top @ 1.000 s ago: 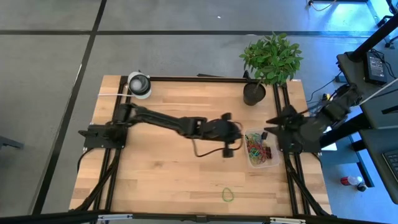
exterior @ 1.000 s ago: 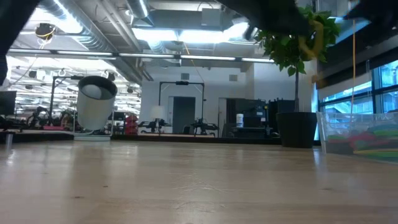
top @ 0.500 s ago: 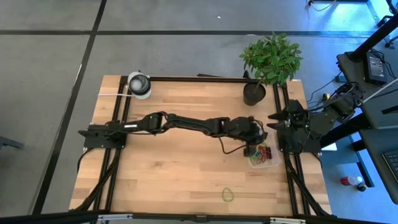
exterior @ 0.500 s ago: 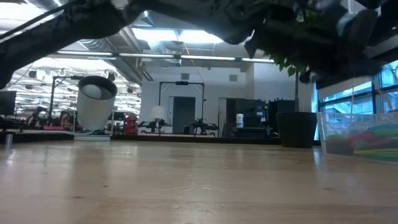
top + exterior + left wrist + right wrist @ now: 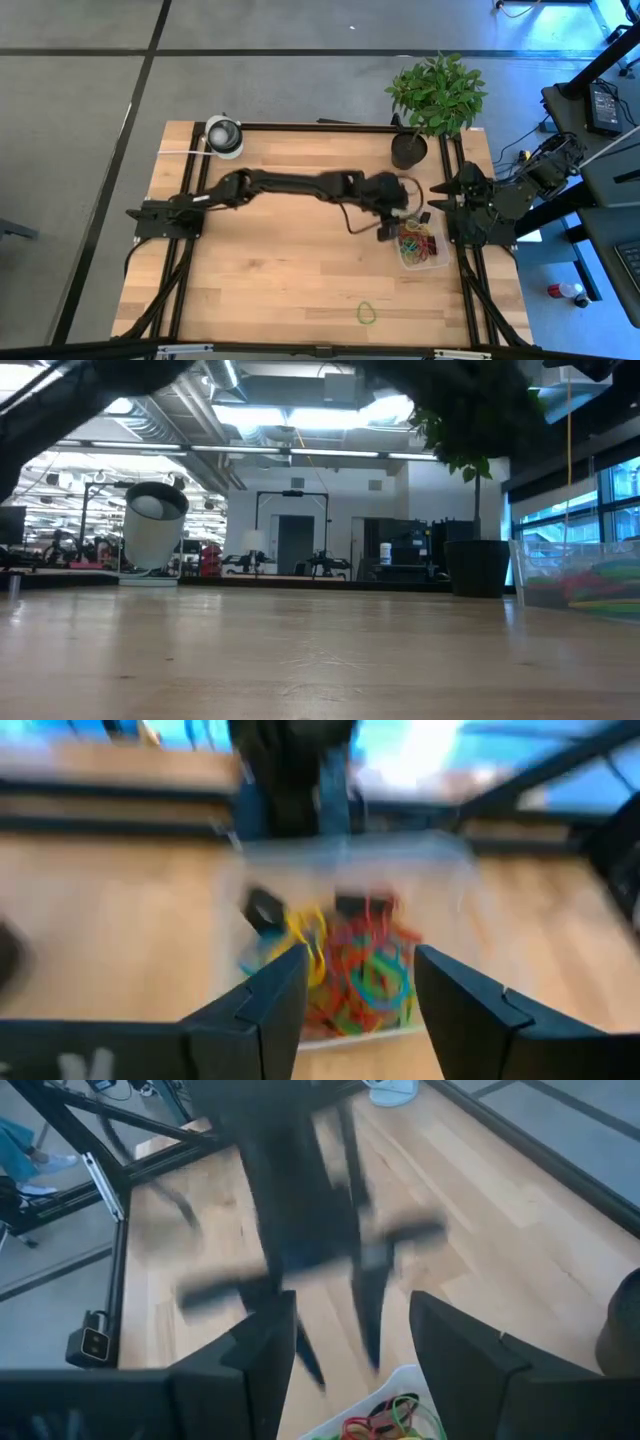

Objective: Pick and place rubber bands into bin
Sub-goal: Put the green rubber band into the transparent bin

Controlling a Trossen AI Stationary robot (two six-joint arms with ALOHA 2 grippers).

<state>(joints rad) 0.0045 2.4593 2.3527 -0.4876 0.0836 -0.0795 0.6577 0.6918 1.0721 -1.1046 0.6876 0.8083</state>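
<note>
The clear bin (image 5: pixel 441 262) stands near the table's right edge, holding a heap of red, green and yellow rubber bands (image 5: pixel 420 243). The left wrist view shows the same heap of rubber bands (image 5: pixel 360 975) inside the bin (image 5: pixel 445 848). My left gripper (image 5: pixel 402 226) hangs open over the bin's left rim with nothing between its fingers (image 5: pixel 270 1005). One green rubber band (image 5: pixel 367 313) lies flat on the wood by the near edge. My right gripper (image 5: pixel 432 200) waits open at the right edge, beside the bin's far side.
A black plant pot (image 5: pixel 408 150) stands at the far right, close behind the bin. A white-and-grey roll (image 5: pixel 224 136) stands in the far left corner. Black frame rails (image 5: pixel 455 290) run along the table's sides. Bare wood (image 5: pixel 290 270) lies between the bin and the left rail.
My left gripper has swung toward the table's right edge and over the bin, then drawn back a little toward the bin's left rim. A yellow band that hung under it in the low view a second ago no longer shows there.
</note>
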